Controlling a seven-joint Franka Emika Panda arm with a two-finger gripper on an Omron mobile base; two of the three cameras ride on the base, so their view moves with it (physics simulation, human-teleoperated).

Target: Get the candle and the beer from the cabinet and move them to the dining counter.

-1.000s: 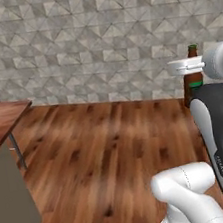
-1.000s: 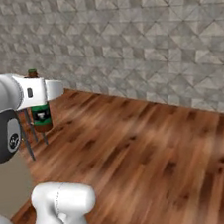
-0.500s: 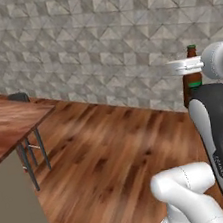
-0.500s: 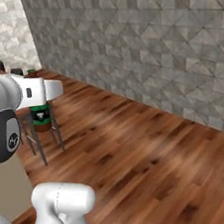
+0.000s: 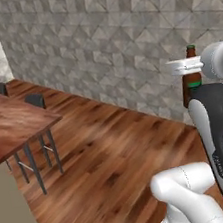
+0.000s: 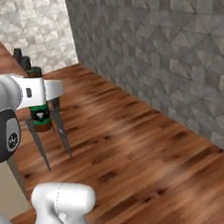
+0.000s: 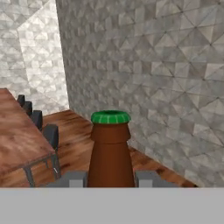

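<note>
One beer (image 7: 110, 151) bottle is riding upright at lower centre, clamped between the gripper (image 7: 110, 178) fingers. The dining counter (image 5: 7, 126) is sitting at left; next, approaching and setting it down there.

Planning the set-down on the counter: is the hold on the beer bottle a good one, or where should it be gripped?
Keep it. The gripper clamps the upright bottle from both sides, below the narrow neck, on the tapering shoulder above the label. The counter lies left.
</note>
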